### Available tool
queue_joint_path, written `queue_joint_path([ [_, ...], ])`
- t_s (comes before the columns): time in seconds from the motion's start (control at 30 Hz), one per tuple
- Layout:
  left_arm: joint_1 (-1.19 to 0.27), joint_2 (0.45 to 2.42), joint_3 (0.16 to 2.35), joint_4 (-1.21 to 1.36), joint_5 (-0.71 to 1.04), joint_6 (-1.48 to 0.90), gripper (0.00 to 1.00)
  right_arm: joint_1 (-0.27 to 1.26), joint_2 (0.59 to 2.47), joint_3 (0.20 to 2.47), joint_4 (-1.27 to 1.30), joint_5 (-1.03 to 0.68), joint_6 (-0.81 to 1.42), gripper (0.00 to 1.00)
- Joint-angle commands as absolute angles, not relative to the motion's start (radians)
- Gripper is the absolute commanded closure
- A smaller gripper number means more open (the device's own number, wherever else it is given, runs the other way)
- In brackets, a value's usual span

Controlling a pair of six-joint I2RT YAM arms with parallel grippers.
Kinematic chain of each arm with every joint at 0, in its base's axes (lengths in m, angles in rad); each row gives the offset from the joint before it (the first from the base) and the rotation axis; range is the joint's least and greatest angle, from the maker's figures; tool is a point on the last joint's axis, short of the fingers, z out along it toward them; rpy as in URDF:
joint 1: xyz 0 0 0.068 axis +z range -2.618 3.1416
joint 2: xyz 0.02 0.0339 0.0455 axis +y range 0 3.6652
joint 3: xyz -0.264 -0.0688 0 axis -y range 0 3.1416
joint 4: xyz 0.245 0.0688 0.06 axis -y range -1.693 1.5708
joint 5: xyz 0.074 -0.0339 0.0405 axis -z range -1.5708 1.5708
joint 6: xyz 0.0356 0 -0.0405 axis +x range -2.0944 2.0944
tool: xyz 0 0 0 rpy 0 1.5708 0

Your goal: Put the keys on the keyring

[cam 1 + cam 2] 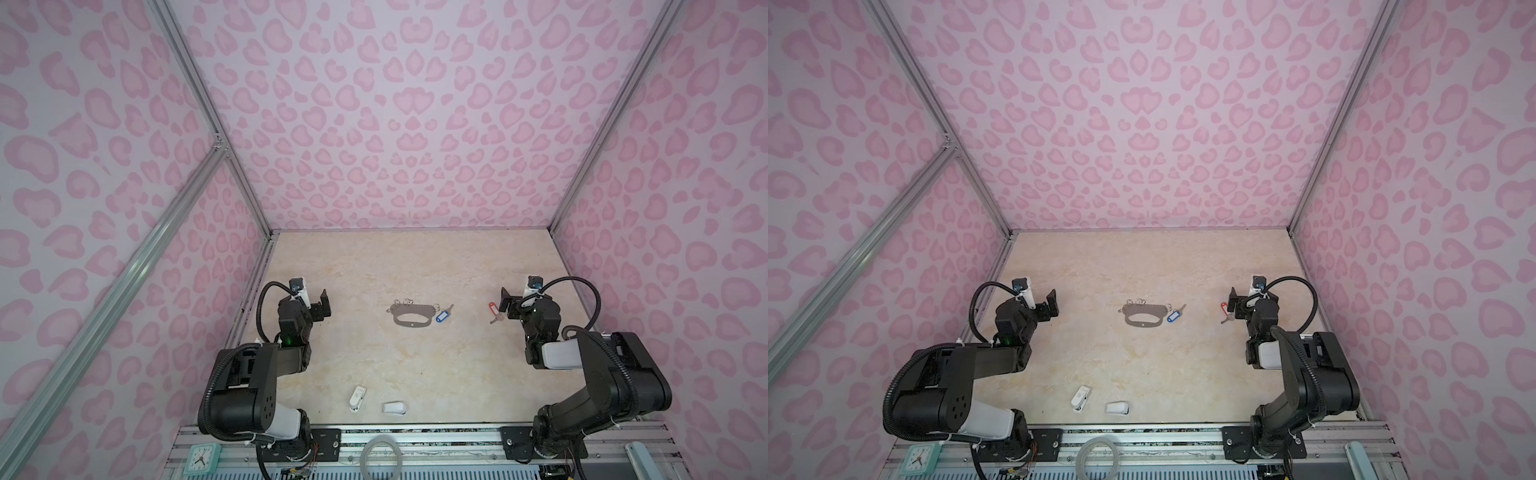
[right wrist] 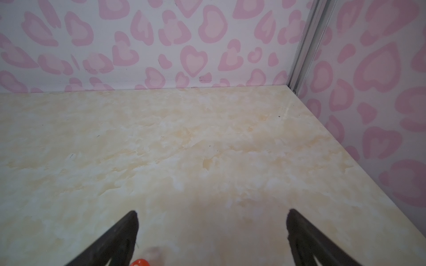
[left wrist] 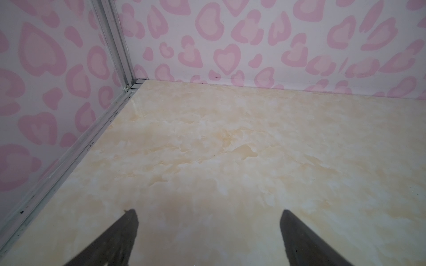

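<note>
In a top view the keyring (image 1: pixel 411 318) lies flat near the middle of the marbled surface (image 1: pixel 415 365), its wire split rings along the far edge. The blue key (image 1: pixel 443 316) rests just beside the plate's right end; contact between them cannot be made out. The red-orange key (image 1: pixel 494 311) lies well apart, further right, just beside the right claw (image 1: pixel 506 305). The left claw (image 1: pixel 323 305) hovers on the left side, well apart from plate and keys. Two white plastic pieces (image 1: pixel 357 398) sit near the front edge, and a pale hoop (image 1: pixel 381 457) and a small clock (image 1: pixel 202 458) rest on the rail in front.

Both top views agree on this layout: the keyring (image 1: pixel 1142 318) is central, with the blue key (image 1: pixel 1176 313) at its right end and the red-orange key (image 1: pixel 1225 311) by the right claw (image 1: pixel 1233 301). Neither key hangs on a ring.

The left wrist view shows the left claw (image 3: pixel 208 210) with its fingers (image 3: pixel 124 235) spread wide over bare surface, with nothing between them.

The right wrist view shows the right claw (image 2: pixel 212 211) spread just as wide and gripping nothing. A sliver of the red-orange key (image 2: pixel 139 262) shows at the frame's edge, just beside one finger (image 2: pixel 124 237).
</note>
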State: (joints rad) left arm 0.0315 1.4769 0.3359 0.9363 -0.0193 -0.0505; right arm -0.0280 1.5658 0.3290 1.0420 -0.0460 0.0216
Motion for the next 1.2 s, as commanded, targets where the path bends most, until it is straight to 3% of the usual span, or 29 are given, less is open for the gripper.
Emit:
queue_joint_path([
  [0.0,0.031,1.473,0.336,0.968,-0.021,-0.050,0.03,-0.028,1.569,0.329,1.045,-0.045,0.017,0.00],
  [1.17,0.032,1.468,0.334,0.967,-0.016,-0.055,0.03,-0.028,1.567,0.325,1.049,-0.045,0.017,0.02],
])
